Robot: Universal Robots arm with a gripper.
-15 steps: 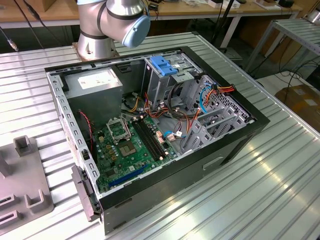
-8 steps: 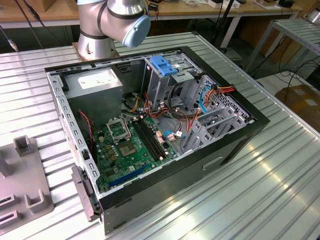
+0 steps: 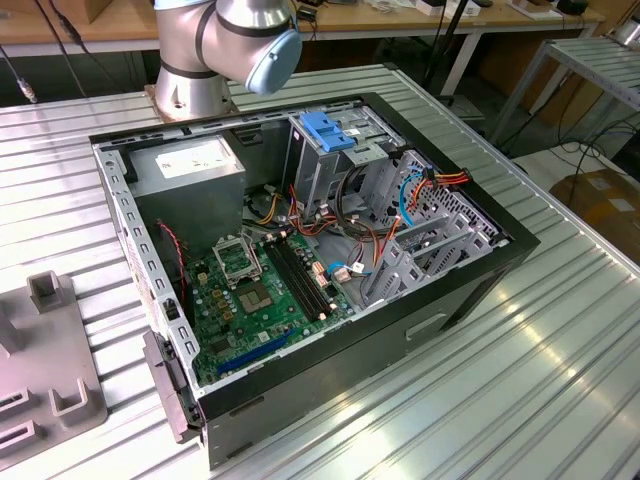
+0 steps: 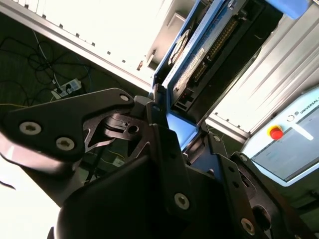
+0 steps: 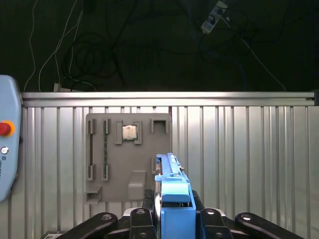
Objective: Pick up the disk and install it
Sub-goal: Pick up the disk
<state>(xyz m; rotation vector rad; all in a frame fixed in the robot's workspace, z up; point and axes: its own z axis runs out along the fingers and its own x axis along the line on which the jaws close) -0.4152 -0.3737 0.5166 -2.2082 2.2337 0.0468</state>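
readable print: "UNIVERSAL" on the teach pendant | power-supply box (image 3: 190, 170), far corner of the computer case (image 3: 470, 300) on the exterior view's left: white label on top, print too small to read | teach pendant (image 4: 291, 149): grey lettering beside the red button (image 4: 275, 132), partly cut off | the disk (image 4: 199, 59): circuit-board markings cannot be made out

I record bright blue edging on the disk (image 5: 174, 211) and black fingers (image 5: 137, 221). The worktop (image 3: 560, 330) is silver with parallel ribbing. In the exterior view the case (image 3: 440, 310) is black, its board (image 3: 255, 295) is green, and a plain grey fixture (image 3: 50, 370) lies at eight o'clock from the case.
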